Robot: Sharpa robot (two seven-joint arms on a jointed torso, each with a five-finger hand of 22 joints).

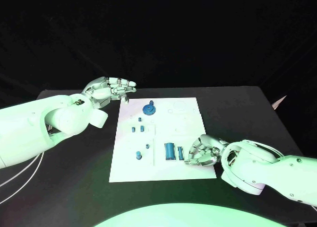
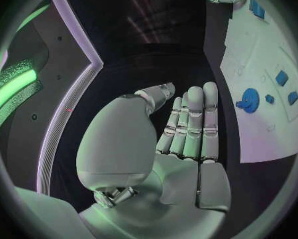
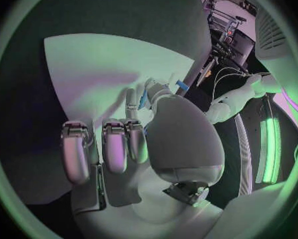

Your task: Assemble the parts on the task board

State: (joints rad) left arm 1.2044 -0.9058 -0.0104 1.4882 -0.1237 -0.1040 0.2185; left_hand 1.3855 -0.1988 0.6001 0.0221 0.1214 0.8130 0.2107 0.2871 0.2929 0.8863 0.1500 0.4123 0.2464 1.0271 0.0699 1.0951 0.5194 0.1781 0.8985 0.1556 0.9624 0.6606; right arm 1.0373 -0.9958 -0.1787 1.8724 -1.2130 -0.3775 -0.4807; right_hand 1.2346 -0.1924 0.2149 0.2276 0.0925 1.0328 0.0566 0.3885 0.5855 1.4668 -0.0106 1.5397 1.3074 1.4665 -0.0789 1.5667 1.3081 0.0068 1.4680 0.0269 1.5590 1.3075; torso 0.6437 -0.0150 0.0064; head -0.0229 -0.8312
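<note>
The white task board point(image 1: 178, 118) lies in the middle of the black table. On it are a round blue part point(image 1: 149, 109), two small blue pieces point(image 1: 138, 128), another small one point(image 1: 138, 154) and two long blue pegs point(image 1: 175, 151). My right hand point(image 1: 202, 150) hovers over the board's right edge with its fingers curled right beside the nearer peg. In the right wrist view a blue sliver point(image 3: 143, 96) shows between thumb and forefinger; whether it is pinched is unclear. My left hand point(image 1: 110, 88) hovers off the board's far left corner, fingers point(image 2: 192, 122) straight and holding nothing.
Bare black table point(image 1: 70, 184) surrounds the board on every side. The left wrist view shows the round blue part point(image 2: 248, 99) and small pieces point(image 2: 286, 87) on the board, off to the side of the palm.
</note>
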